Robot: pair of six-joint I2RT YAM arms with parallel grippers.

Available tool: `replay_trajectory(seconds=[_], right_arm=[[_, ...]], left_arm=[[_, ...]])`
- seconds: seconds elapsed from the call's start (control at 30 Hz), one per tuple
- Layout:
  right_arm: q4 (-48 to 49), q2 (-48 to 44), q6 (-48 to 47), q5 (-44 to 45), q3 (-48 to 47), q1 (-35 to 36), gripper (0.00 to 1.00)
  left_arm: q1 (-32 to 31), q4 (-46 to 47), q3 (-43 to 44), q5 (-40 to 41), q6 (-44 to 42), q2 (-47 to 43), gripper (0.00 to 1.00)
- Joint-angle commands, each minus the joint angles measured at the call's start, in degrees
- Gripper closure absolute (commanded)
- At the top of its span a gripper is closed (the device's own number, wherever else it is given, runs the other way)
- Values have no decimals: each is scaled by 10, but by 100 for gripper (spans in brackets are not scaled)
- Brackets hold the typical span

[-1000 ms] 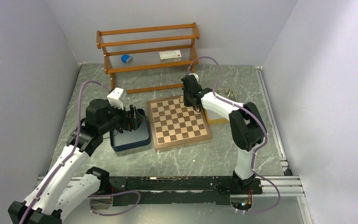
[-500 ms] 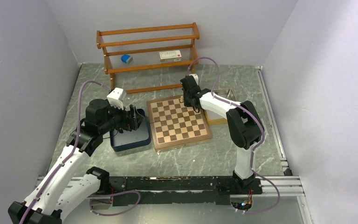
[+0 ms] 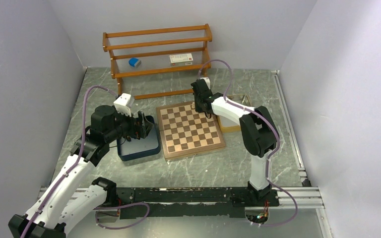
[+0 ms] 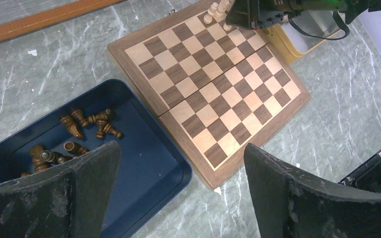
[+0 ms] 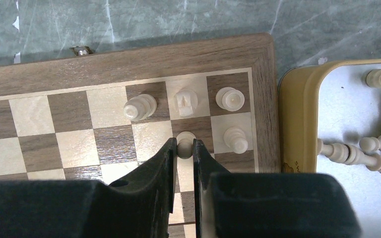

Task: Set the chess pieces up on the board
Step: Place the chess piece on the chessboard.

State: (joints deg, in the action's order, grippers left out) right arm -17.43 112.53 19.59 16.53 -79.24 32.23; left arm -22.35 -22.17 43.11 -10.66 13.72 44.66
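Setup barely begun. Nearest, left hand (image 4: 181, 148) wide open, empty, over navy tray (image 4: 149, 158) of dark chessmen (image 4: 74, 126) lying sideways. Beyond, at far right corner of board (image 4: 213, 94), 4 cream pieces (image 5: 185, 101) upright; right hand (image 5: 183, 145) pinched on a 5th, a pawn (image 5: 185, 136), axis vertical, head up. More flat in yellow tray (image 5: 297, 114).

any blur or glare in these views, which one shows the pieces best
Right wrist: cream pieces on the board sharp, the right gripper's fingers dark and soft. Left wrist: dark pieces clear, the left gripper's fingers blurred in the foreground. Top external: even light, no glare, pieces too small to tell.
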Motion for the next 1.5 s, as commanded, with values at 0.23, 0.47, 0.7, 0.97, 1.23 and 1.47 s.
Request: replay_trajectory(seconds=[0.23,0.47,0.7,0.97,1.23,1.47], right_arm=[[-18,22,-7,9,-24,2,77],[-24,26,-9,12,-41,2,75],[-39,38,-11,15,-52,2,76],[-39,28,-13,20,-43,1,76],[-43,30,-10,22,-45,2,76],[-39,35,-13,11,-54,1,76]], left_arm=[[-4,4,7,-2,-5,-8,1],[-4,7,5,-2,-5,-11,1],[-4,8,4,-2,-4,-14,1],[-4,7,7,-7,-5,-8,1],[-4,8,4,-1,-3,-17,1],[-4,6,6,-3,-3,-16,1]])
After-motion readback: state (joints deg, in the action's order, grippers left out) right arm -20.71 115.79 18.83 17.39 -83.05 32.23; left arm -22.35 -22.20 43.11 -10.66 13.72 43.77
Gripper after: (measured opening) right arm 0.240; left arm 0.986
